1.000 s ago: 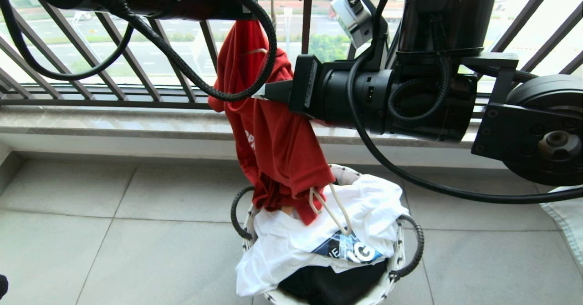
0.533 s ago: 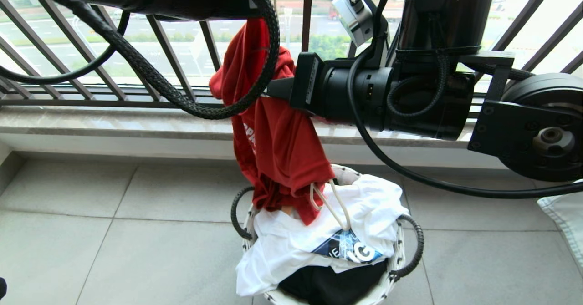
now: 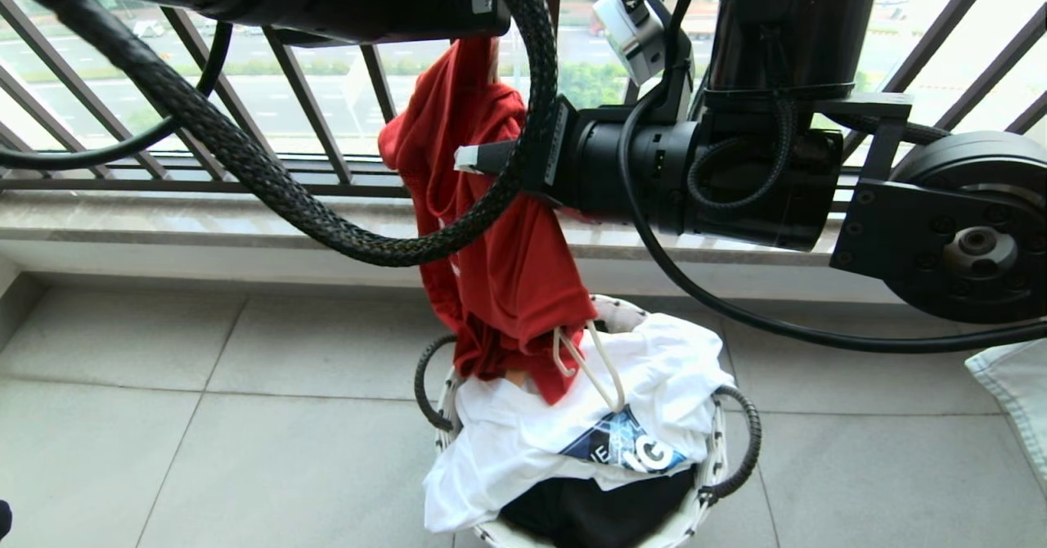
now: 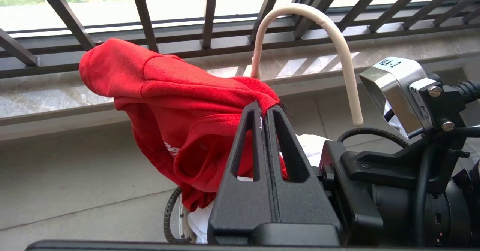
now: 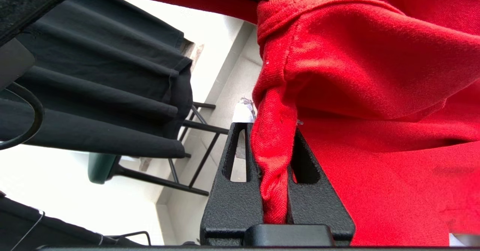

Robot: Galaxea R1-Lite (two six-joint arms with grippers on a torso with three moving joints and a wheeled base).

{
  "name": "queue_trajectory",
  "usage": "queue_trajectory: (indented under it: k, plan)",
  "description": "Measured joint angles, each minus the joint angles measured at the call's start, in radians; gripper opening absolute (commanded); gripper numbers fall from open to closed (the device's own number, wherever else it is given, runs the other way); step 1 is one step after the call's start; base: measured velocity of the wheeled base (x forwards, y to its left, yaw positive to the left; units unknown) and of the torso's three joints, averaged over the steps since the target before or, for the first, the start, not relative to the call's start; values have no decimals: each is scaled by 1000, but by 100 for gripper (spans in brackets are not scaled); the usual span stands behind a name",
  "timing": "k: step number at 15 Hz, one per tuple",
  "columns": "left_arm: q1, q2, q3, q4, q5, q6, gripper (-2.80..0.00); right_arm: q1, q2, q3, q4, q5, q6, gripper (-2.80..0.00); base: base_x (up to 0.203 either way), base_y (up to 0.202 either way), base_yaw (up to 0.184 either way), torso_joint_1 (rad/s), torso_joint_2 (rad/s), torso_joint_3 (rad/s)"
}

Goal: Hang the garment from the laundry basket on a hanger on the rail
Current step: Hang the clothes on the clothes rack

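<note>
Left wrist view shows the left gripper (image 4: pixel 265 110) clamped on the soft, limp red cotton T-shirt (image 4: pixel 157 93) at its collar edge, beside the thin cream wire hanger (image 4: pixel 337 45), while the right gripper (image 5: pixel 273 131) pinches a bunched fold; light cloth, best held at seams.

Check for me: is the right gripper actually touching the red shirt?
Touching. The right wrist view shows the right gripper shut on a bunched fold of the red shirt, the cloth pinched between both fingers.

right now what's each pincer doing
left pincer: shut, pinching an edge of the red T-shirt.
right pincer: shut on a bunched fold of the red T-shirt.
</note>
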State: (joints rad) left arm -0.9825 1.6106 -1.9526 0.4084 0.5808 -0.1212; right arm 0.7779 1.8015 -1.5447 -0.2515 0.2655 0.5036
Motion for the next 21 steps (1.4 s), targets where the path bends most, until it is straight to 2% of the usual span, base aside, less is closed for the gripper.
queue_trajectory:
  k: [4,5,11,14,17,19,21]
  plan:
    - [-9,-3,2,9,6,0,-280,0,0,-1,0,0,0,-280,0,0,0,0,0,0]
    - [-14,-4,2,18,6,-1,0,-1,0,-1,0,0,0,-280,0,0,0,0,0,0]
    - [-35,-1,2,44,6,-1,0,0,-4,2,1,3,14,-280,0,0,0,0,0,0]
    - [-36,6,2,46,6,0,0,1,-10,8,-4,81,76,-280,0,0,0,0,0,0]
    - [-34,-7,14,49,12,-1,0,-3,-11,9,-11,84,80,-280,0,0,0,0,0,0]
    - [3,-36,69,57,30,-10,0,-14,-13,9,-13,83,69,-280,0,0,0,0,0,0]
    - [94,-64,120,59,35,-37,0,-22,-21,8,-9,82,41,-280,0,0,0,0,0,0]
